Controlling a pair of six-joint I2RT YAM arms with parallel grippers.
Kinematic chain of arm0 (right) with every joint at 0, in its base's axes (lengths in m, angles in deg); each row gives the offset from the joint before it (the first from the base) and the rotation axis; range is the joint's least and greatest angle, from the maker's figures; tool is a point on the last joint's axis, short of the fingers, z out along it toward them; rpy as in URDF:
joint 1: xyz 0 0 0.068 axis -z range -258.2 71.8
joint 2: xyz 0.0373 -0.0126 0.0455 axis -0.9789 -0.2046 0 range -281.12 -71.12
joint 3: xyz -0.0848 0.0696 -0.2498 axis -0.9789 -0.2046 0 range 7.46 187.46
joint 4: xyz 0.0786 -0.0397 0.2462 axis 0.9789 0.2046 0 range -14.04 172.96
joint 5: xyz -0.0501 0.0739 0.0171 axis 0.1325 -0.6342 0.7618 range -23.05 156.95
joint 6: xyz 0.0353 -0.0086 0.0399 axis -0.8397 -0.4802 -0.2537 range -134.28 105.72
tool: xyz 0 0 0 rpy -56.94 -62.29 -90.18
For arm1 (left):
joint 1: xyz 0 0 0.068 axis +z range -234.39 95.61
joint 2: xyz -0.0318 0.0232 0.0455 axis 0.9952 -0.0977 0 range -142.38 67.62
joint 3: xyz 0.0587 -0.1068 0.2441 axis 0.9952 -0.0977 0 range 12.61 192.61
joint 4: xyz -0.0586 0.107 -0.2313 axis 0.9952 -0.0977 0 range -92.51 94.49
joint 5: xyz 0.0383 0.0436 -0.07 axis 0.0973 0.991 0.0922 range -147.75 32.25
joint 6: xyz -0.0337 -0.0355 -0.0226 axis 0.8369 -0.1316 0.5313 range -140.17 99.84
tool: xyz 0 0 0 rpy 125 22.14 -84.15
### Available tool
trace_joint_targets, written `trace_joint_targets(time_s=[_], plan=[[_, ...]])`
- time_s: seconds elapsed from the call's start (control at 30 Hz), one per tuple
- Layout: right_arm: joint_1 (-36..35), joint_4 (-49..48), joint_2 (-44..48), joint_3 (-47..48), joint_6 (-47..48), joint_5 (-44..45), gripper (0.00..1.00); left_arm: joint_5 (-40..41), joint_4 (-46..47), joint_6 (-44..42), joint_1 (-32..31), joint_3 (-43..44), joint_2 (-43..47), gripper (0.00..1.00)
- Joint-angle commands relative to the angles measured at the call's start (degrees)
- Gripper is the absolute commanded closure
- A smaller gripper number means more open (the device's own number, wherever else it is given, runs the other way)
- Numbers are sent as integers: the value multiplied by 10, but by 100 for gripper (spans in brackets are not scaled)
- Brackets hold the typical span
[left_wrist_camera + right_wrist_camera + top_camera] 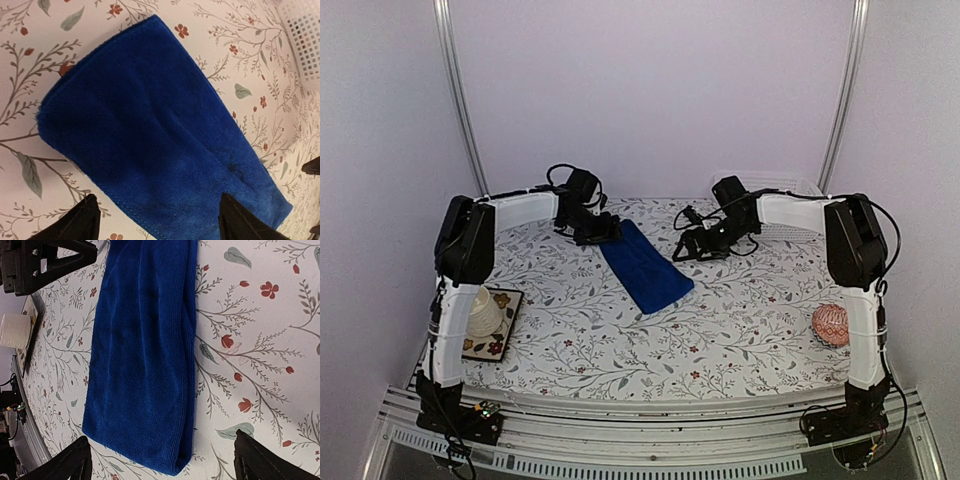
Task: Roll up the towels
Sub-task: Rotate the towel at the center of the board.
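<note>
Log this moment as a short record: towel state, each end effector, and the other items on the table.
towel: royal-blue towel, flat and unrolled, diagonal on the floral table cover
second towel: none in view
left end effector: open, over the towel's far end, gripping nothing
right end effector: open, beside the towel, holding nothing
other items: pink-red ball near right; white cylinder on a patterned tile near left; white mesh basket at the back
rolling: not started

Left fingers (pixel 242 225) crowd blue towel (pixel 150 135) far end; near end open.
</note>
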Motion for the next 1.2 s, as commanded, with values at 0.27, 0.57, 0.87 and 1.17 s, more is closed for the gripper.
trace_joint_targets(time_s=[0.27, 0.57, 0.87, 1.17], plan=[[-47, -2, -4, -58, 10, -40, 3, -79, 107, 4, -1, -22, 32, 20], [-71, -18, 51, -140, 19, -66, 4, -81, 109, -5, -1, -38, 50, 21], [-101, -6, 111, -207, 20, -76, 3, -120, 120, -13, -13, -41, 45, 22], [-84, 34, 155, -185, 26, -14, 1, -157, 137, -21, -31, -17, 24, 22]])
